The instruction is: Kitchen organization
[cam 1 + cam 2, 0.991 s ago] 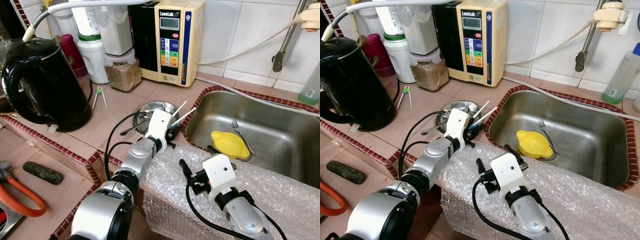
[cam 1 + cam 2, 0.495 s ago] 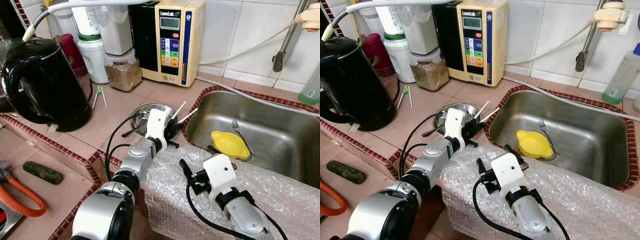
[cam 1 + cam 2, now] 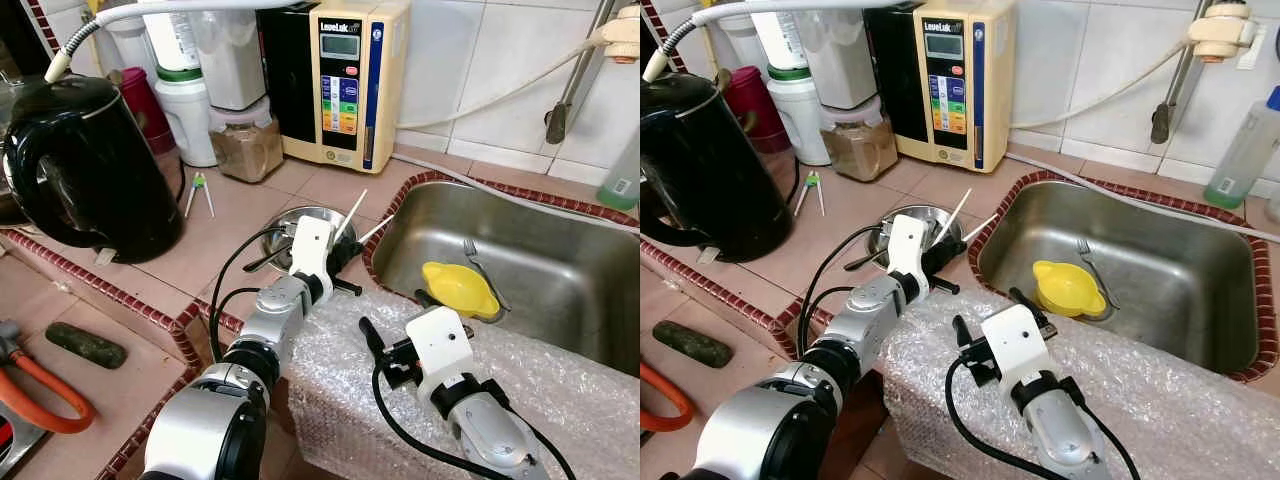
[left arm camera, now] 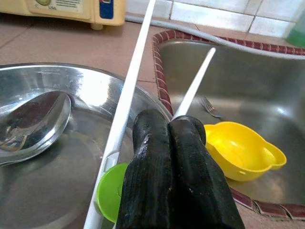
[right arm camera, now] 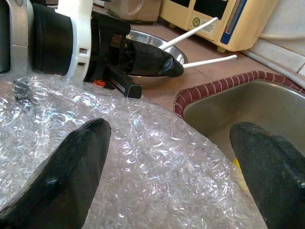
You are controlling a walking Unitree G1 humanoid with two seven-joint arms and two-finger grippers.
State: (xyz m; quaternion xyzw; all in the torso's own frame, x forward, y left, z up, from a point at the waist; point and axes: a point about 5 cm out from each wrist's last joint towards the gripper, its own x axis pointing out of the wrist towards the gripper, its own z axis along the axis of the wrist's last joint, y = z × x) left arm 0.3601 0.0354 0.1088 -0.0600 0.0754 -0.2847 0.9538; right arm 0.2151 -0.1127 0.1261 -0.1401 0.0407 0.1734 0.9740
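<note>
A: From the head views, our left gripper [image 3: 345, 257] sits over the steel bowl [image 3: 300, 215], just beside the sink [image 3: 560, 300], fingers clenched on a pair of white sticks [image 3: 352, 212] that fan up and out toward the sink. Our right gripper [image 3: 985, 325] rests on the bubble wrap [image 3: 1160, 390] in front of the sink

B: And the left wrist view?

A: There our fingers [image 4: 164, 176] are pressed tight together, with one stick on either side of them; a green disc [image 4: 110, 196] joins the sticks low down. A spoon [image 4: 31, 124] lies in the bowl, and the yellow dish [image 4: 240, 152] and a fork [image 4: 209, 106] lie in the sink beyond

B: Right wrist view?

A: Our right fingers [image 5: 62, 179] are spread wide, holding nothing, above the wrap near the sink's rim

B: So which step are we on?

A: We judge we're holding the sticks over the bowl. Next we'd need to keep the grip firm and bring them to wherever they belong, which we cannot tell from here
</note>
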